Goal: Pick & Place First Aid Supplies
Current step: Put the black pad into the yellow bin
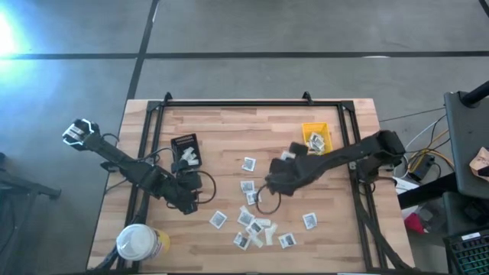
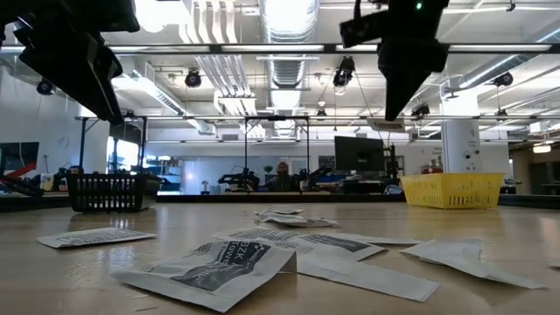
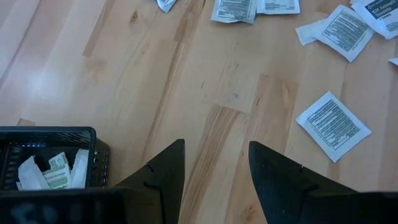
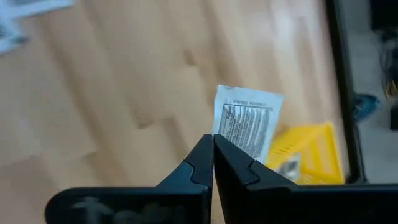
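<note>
Two arms are working over the wooden table (image 1: 229, 130), and the right one is carrying the load. The right gripper (image 4: 213, 142) is standing with its fingers pressed together on the lower corner of one white packet (image 4: 247, 127), which is sticking up past the fingertips, clear of the wood. In the right wrist view the yellow bin (image 4: 308, 152) is lying just behind this packet, a little to the side of it, so the bin is straight ahead of the fingers and not far. In the high view the right gripper (image 1: 284, 177) is hanging near the middle of the table, and the yellow bin (image 1: 316, 137) is sitting toward the far right part of it, already with some packets inside. I judge that the coming move is a short carry forward and outward until the packet is over the bin, and then a release.

The left gripper (image 3: 214, 165) is hovering low with its fingers spread apart and nothing between them. The black tray (image 3: 46, 158), holding a few pale strips, is just beside it. The nearest loose packet (image 3: 333, 124) is lying flat ahead of the left gripper, off to one side.

The remaining loose packets (image 1: 252, 221) are lying scattered between the two arms and toward the near edge, some overlapping. The right arm is nearer to the yellow bin.
</note>
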`<state>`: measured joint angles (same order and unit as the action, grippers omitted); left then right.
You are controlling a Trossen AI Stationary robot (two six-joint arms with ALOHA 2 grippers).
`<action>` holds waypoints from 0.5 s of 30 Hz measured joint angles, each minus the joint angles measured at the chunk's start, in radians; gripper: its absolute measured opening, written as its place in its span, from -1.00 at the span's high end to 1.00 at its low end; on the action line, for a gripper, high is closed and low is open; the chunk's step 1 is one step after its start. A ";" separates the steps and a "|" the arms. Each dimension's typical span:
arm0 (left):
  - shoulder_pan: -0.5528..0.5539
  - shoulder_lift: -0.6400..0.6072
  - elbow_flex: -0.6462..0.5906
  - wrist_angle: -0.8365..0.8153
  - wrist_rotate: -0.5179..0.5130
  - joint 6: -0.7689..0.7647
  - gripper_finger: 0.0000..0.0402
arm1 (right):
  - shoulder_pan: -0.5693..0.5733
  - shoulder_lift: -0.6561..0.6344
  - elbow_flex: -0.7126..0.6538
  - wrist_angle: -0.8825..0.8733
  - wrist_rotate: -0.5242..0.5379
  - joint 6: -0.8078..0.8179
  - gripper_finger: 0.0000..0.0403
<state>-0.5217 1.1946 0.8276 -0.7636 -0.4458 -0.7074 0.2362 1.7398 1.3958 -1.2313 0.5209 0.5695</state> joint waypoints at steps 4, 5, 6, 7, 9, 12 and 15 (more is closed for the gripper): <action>0.000 0.000 0.000 -0.001 0.000 0.000 0.15 | -0.091 -0.040 -0.060 0.001 0.006 0.000 0.96; 0.000 0.000 0.000 0.000 0.000 0.001 0.15 | -0.116 -0.050 -0.076 0.004 0.006 0.000 0.96; 0.000 0.000 0.000 -0.001 0.000 0.002 0.15 | -0.142 -0.064 -0.095 0.005 0.006 0.000 0.96; 0.000 0.000 0.000 -0.001 0.000 0.003 0.15 | -0.167 -0.074 -0.111 0.004 0.006 0.000 0.96; 0.000 0.000 0.000 0.000 0.000 0.003 0.15 | -0.219 -0.099 -0.142 0.009 0.006 0.000 0.96; 0.000 0.000 0.000 -0.002 0.000 0.009 0.15 | -0.289 -0.132 -0.185 0.015 0.006 0.000 0.96; 0.000 0.000 0.000 0.000 0.000 0.026 0.15 | -0.351 -0.168 -0.218 0.020 0.006 0.003 0.96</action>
<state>-0.5213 1.1946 0.8276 -0.7635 -0.4461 -0.6811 -0.1144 1.5722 1.1781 -1.2116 0.5266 0.5720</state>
